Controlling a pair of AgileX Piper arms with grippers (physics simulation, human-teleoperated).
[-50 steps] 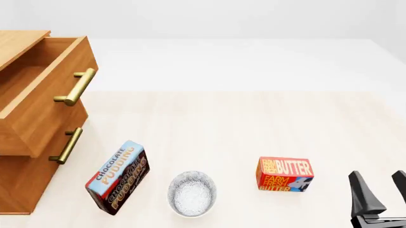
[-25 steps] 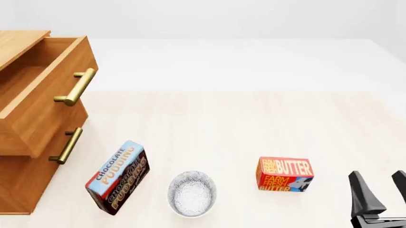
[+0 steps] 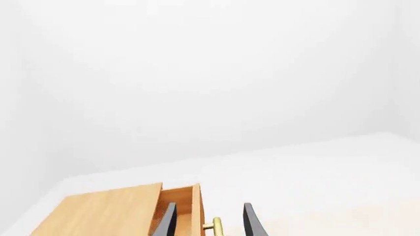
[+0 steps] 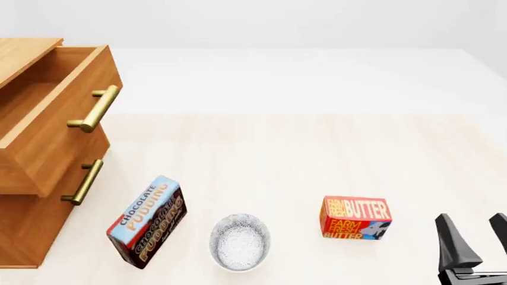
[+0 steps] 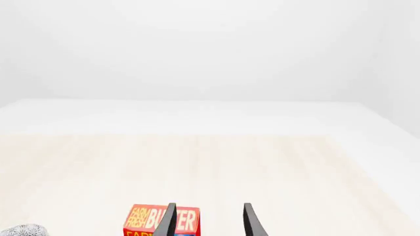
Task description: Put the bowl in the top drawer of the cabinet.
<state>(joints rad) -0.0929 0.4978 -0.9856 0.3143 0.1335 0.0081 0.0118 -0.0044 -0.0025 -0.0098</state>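
The bowl (image 4: 240,241), white with a fine blue-grey pattern, sits upright on the table near the front edge; a sliver of the bowl (image 5: 23,230) shows in the right wrist view. The cabinet (image 4: 24,228) stands at the far left with its top drawer (image 4: 59,119) pulled out and its inside bare. My right gripper (image 4: 471,217) stands open at the front right, well apart from the bowl, with nothing between its fingers. My left gripper (image 3: 209,205) is out of the front view; its wrist view shows it open, looking at the drawer (image 3: 190,206) and its brass handle (image 3: 214,227).
A chocolate pudding box (image 4: 147,221) lies tilted between the bowl and the cabinet. A red butter box (image 4: 355,218) stands between the bowl and my right gripper, and the butter box (image 5: 147,221) also shows in the right wrist view. The lower drawer (image 4: 47,219) is shut.
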